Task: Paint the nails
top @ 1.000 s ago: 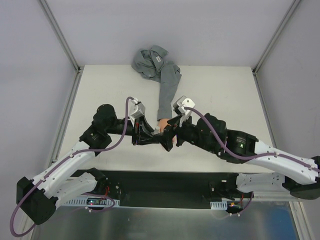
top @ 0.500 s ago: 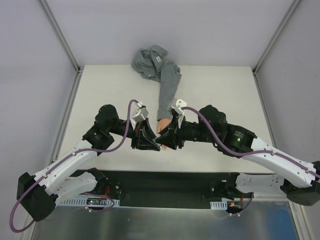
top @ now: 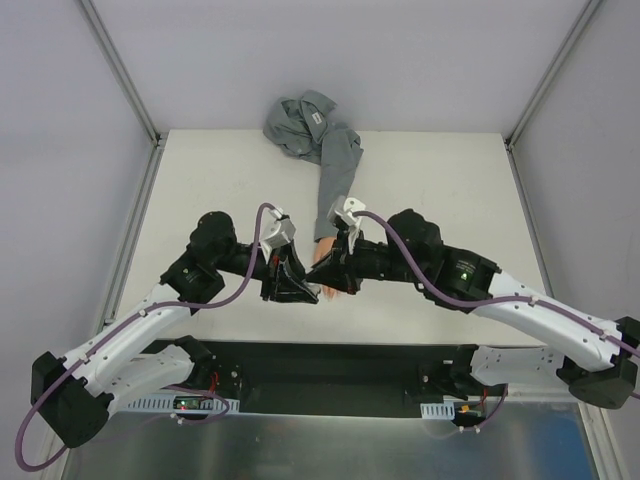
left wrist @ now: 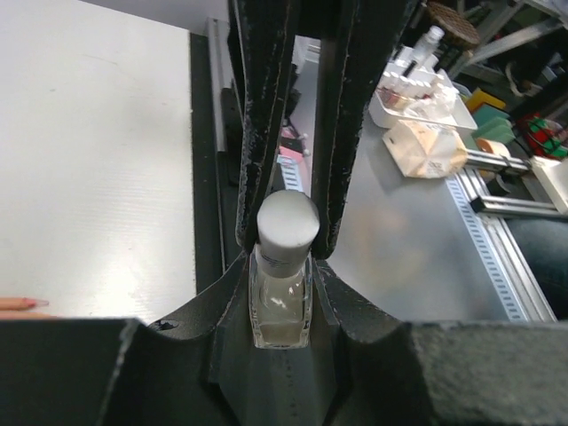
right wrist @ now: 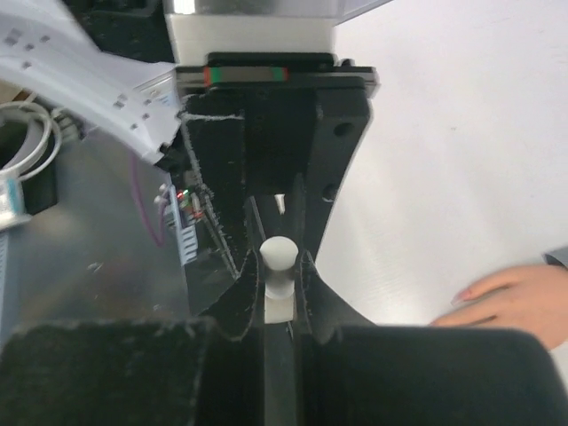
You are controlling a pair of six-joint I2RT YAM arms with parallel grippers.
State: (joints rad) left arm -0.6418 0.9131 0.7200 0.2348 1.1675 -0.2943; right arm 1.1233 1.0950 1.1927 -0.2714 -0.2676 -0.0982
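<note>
Nails [left wrist: 37, 303] rest on white table [top: 440, 180], walls [top: 300, 60] pale.

Hand [right wrist: 510, 300] lies mid-bench [top: 450, 180], sleeve [top: 335, 185] trailing back to the far edge. Left arm [top: 150, 310] and right arm [top: 520, 300] meet over it. Bottle [left wrist: 280, 306] sits in the left jaws, its cap [right wrist: 277, 253] in the right jaws.

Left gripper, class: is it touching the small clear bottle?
Touching. Left wrist view: fingers of the left gripper squeeze the small clear bottle, no gap.
</note>
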